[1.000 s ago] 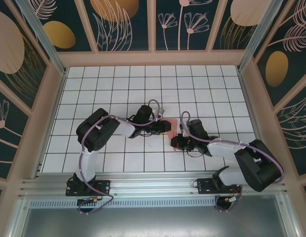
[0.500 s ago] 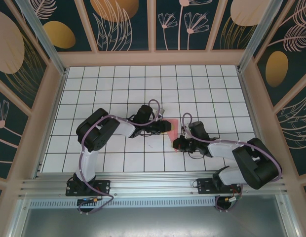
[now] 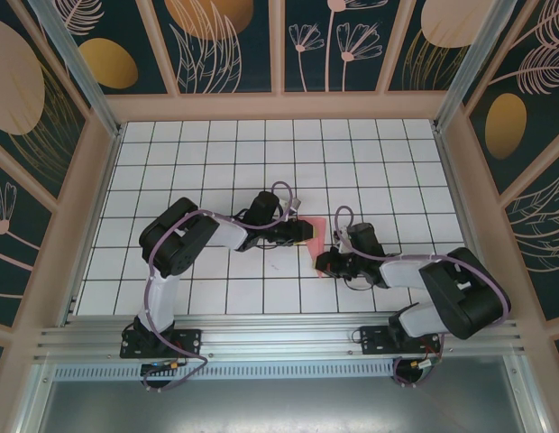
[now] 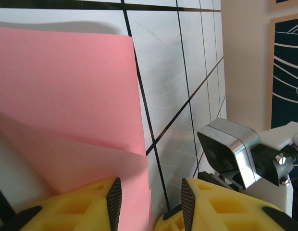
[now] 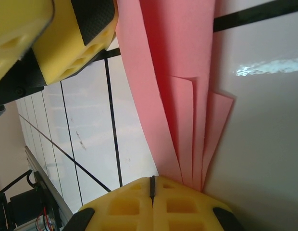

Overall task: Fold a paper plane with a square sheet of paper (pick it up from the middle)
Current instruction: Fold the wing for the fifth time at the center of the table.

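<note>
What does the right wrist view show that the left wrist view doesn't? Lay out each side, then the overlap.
Right wrist: the right gripper shut, with folded layers of the square sheet of paper fanning out from its tips. Left wrist: the left gripper open, the sheet's edge between its jaws, and a silver camera block beyond. Both: the pink sheet held up over the gridded white table.

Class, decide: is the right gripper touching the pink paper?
Touching. In the right wrist view the pink paper runs its folded layers right under the shut right gripper, no gap.
</note>
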You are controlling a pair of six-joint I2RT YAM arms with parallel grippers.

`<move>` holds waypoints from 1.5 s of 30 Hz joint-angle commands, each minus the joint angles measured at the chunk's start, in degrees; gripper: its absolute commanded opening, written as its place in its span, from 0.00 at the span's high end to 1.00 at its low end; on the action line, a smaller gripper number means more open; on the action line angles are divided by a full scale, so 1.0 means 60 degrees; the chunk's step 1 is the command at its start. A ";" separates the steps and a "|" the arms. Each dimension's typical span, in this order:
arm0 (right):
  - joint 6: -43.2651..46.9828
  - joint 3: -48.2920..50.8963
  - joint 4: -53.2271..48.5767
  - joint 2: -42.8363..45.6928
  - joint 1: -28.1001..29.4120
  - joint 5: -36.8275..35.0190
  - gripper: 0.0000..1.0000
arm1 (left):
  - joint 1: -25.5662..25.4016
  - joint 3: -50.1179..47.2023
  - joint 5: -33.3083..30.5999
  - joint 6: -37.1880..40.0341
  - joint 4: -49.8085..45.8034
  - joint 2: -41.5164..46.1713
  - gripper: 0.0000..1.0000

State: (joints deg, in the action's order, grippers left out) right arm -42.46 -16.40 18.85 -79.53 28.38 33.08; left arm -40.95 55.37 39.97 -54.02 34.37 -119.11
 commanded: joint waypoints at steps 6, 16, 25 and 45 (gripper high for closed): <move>0.0151 -0.0255 -0.1360 0.1269 0.0004 0.0266 1.00 | 0.0013 -0.0056 -0.1569 0.0637 -0.1568 -0.0961 0.60; 0.0106 0.0137 -0.1507 0.0267 -0.0005 -0.0193 1.00 | 0.0026 -0.0010 -0.1549 0.0693 -0.1669 -0.1002 0.60; -0.0035 0.0217 -0.1348 0.0104 0.0001 -0.0143 1.00 | 0.0013 -0.0003 -0.1594 0.0707 -0.1737 -0.0990 0.60; -0.0060 0.0684 -0.1219 0.0046 0.0042 0.0297 1.00 | 0.0018 0.0001 -0.1625 0.0742 -0.1934 -0.1051 0.60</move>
State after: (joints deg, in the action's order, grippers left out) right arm -42.54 -13.87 15.25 -76.31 28.32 36.75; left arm -40.95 56.71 40.03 -53.15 31.64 -119.26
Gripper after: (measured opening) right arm 0.066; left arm 0.395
